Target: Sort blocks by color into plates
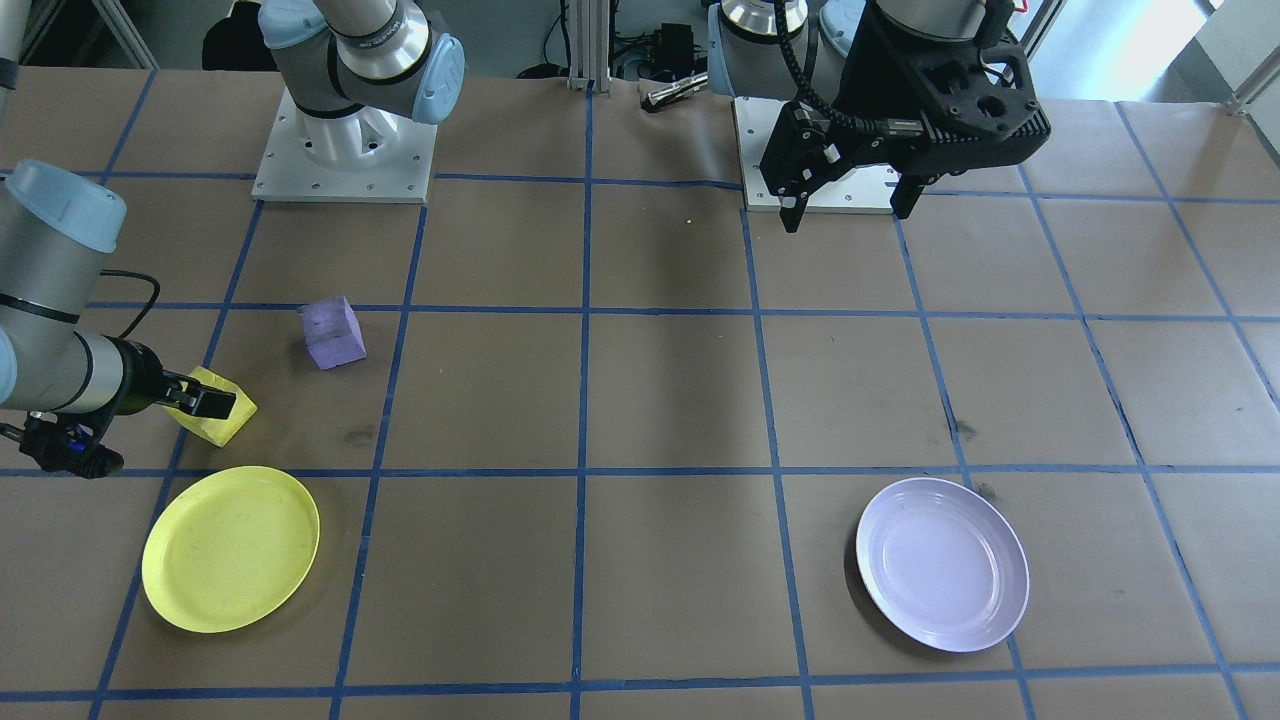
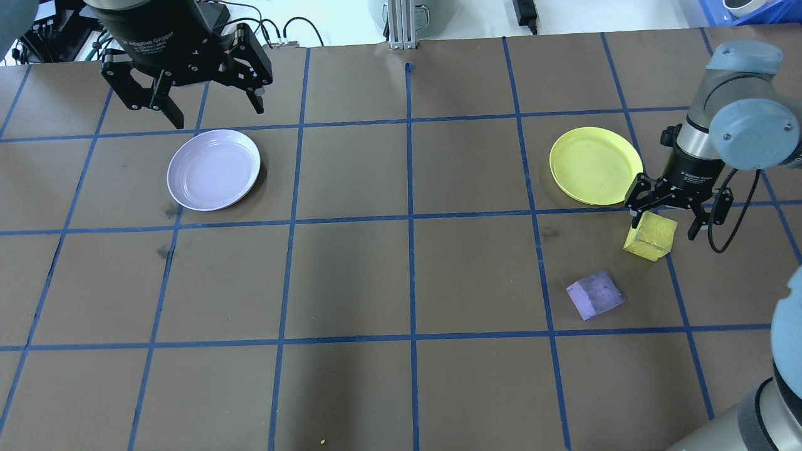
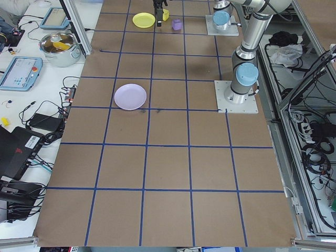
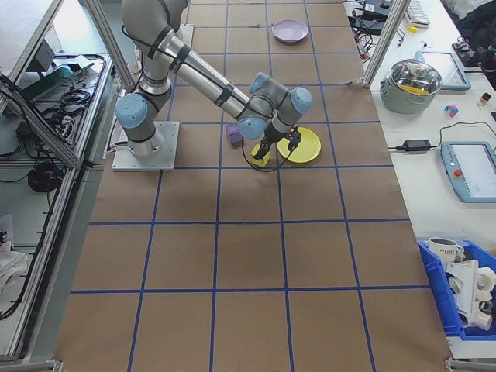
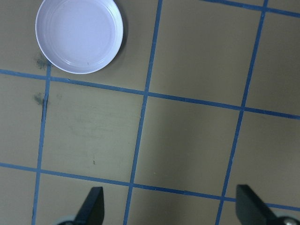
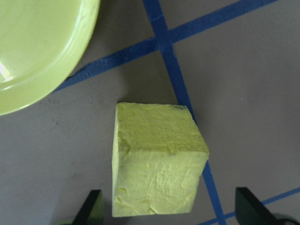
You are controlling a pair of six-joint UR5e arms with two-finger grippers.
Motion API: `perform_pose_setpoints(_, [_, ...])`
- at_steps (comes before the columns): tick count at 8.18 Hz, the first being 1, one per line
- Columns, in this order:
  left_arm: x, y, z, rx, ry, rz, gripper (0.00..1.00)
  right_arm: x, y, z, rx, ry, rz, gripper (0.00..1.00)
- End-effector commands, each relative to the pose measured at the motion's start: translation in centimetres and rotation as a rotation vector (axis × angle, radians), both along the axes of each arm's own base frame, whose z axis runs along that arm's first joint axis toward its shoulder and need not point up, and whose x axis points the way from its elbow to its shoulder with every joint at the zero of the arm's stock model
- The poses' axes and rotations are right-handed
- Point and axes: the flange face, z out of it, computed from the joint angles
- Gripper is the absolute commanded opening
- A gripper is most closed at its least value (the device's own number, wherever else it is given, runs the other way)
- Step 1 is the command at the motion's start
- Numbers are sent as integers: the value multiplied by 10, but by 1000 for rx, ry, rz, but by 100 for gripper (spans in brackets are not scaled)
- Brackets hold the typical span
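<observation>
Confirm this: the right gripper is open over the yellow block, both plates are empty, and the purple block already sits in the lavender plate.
One thing is wrong. The purple block is not in the lavender plate; the overhead view shows it on the table near the yellow block, far from that plate. The rest holds: the right gripper is open over the yellow block, and the yellow plate and lavender plate are both empty.
</observation>
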Motion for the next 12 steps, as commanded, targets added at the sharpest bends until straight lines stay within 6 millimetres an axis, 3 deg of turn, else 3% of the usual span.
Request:
perform_pose_setpoints(1, [0, 0, -1, 2, 0, 0, 100, 2, -3, -22, 24, -45, -12, 100])
perform_pose_setpoints(4, [0, 1, 2, -3, 0, 0, 100, -1, -7, -31, 17, -56, 40, 100])
perform_pose_setpoints(5, [-1, 2, 1, 0, 0, -2, 100, -4, -14, -30, -30, -41, 59, 76])
perform_pose_setpoints(7, [0, 3, 2, -3, 0, 0, 100, -5, -21, -25, -80, -35, 69, 0])
perform_pose_setpoints(9, [-1, 2, 1, -1, 0, -2, 100, -2, -21, -16, -86, -94, 115, 0])
perform_pose_setpoints(12, [-1, 3, 2, -3, 0, -2, 100, 1, -31, 45, -140, -79, 136, 0])
